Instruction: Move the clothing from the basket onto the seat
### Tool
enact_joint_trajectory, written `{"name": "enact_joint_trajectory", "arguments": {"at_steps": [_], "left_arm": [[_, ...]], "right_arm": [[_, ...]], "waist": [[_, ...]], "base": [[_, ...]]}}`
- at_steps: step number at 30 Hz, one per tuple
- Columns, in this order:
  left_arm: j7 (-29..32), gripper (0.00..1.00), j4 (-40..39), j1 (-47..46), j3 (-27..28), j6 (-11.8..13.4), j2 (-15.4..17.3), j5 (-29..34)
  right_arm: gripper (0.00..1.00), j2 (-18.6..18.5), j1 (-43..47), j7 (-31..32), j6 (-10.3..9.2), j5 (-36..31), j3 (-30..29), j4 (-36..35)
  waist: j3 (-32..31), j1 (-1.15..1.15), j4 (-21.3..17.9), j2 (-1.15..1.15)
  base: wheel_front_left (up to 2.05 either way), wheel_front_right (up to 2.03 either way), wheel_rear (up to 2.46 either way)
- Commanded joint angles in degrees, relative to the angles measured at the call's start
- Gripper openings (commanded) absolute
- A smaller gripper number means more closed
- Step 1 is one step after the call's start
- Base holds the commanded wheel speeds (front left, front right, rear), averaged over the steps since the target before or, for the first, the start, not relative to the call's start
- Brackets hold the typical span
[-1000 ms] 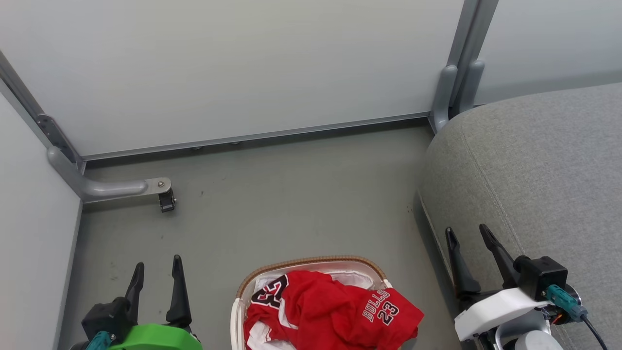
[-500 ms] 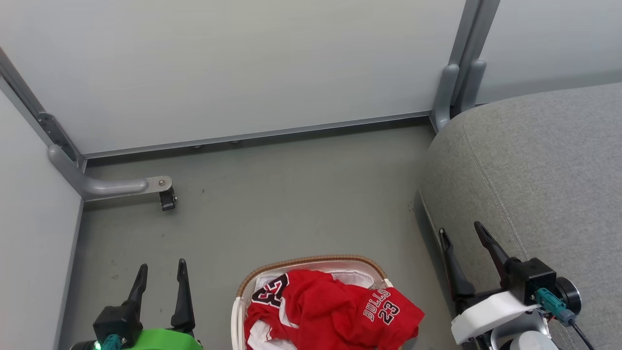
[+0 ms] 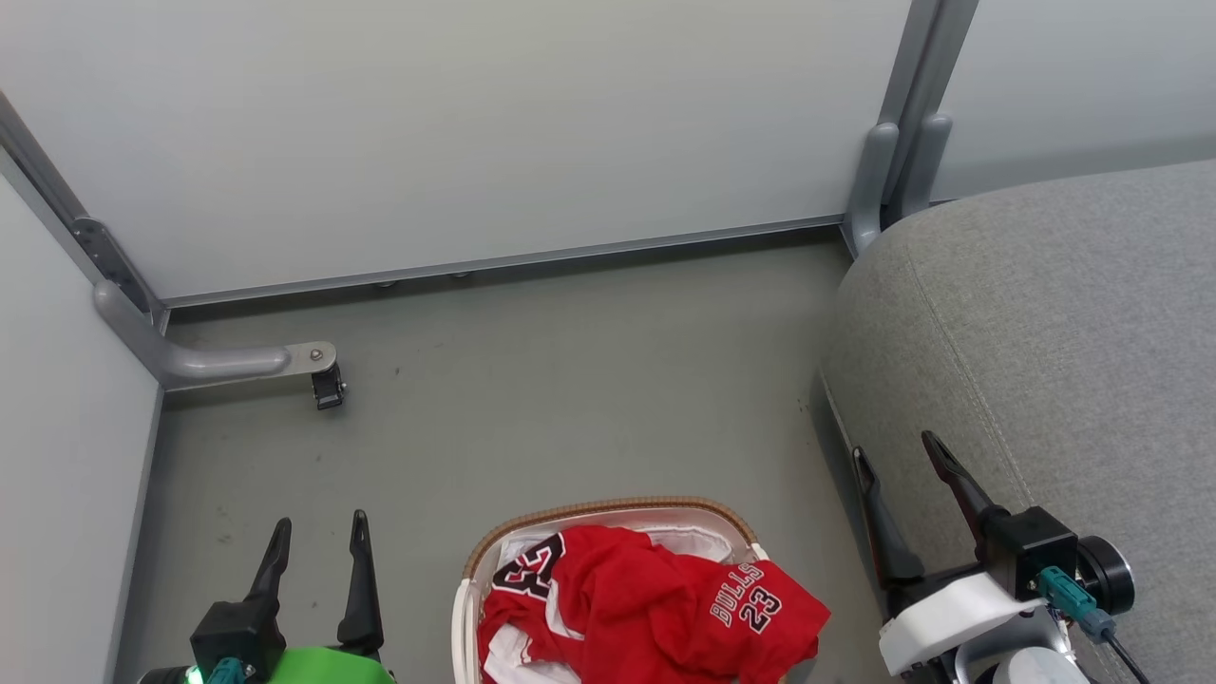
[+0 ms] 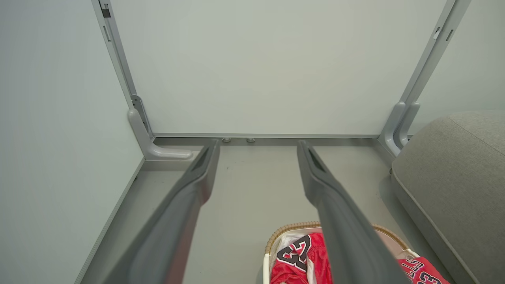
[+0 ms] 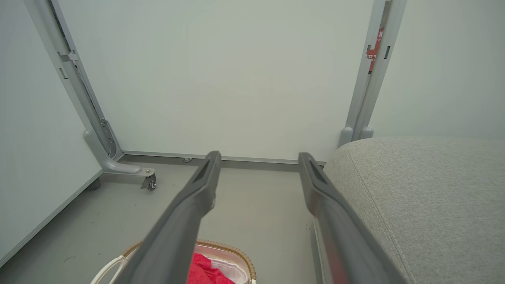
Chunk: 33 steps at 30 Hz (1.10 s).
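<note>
Basket [image 3: 608, 504]: one
Seat [image 3: 1045, 332]: one
Clothing [image 3: 646, 598]: one red heap, separate pieces impossible to count
Number prints [image 3: 527, 570]: two
Pincers: two, left pincer [image 3: 320, 521] and right pincer [image 3: 893, 446], two fingers each
Caster [image 3: 328, 389]: one
Wall panels [image 3: 475, 142]: three

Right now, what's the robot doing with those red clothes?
The robot looks ready to unload laundry. The red and white clothing lies piled in the basket on the floor, with one piece hanging over the rim. The left gripper and the right gripper are both open and hold nothing, one on each side of the basket. The grey seat next to it has no clothes on the part in view.
</note>
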Motion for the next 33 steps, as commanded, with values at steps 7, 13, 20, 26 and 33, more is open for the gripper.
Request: {"name": "enact_joint_trajectory", "arguments": {"at_steps": [7, 13, 20, 26, 33], "left_arm": [[-0.23, 1.00, 0.16, -0.02, -0.10, -0.27, 0.38, 0.11], [-0.23, 1.00, -0.46, -1.01, -0.73, -0.25, 0.37, -0.27], [-0.23, 1.00, -0.32, -4.72, -2.63, -0.28, 0.38, 0.79], [-0.16, 1.00, 2.68, -11.02, -5.77, -1.15, 0.34, 4.45], [-0.16, 1.00, 10.86, -20.55, -11.49, -2.48, 0.61, 8.32]], "right_arm": [[1.00, -0.32, 0.10, -0.28, 0.00, -0.30, -0.29, -0.31], [1.00, -0.32, -0.70, -0.28, 0.00, -1.16, -0.83, -0.97], [1.00, -0.32, -3.48, -0.27, 0.00, -1.96, -2.05, -2.83], [1.00, -0.31, -7.60, -0.27, 0.00, -2.45, -4.49, -4.81], [1.00, -0.28, -12.89, -0.27, 0.00, -1.96, -5.83, -7.20]], "waist": [[0.24, 0.00, 0.07, 0.00], [1.81, 0.00, 0.07, 0.00], [7.33, 0.00, -0.08, 0.00], [14.92, 0.00, -1.13, 0.00], [24.36, 0.00, -4.06, 0.00]], "base": [[0.00, 0.00, 0.00], [0.00, 0.00, 0.00], [0.00, 0.00, 0.00], [0.00, 0.00, 0.00], [0.00, 0.00, 0.00]]}}
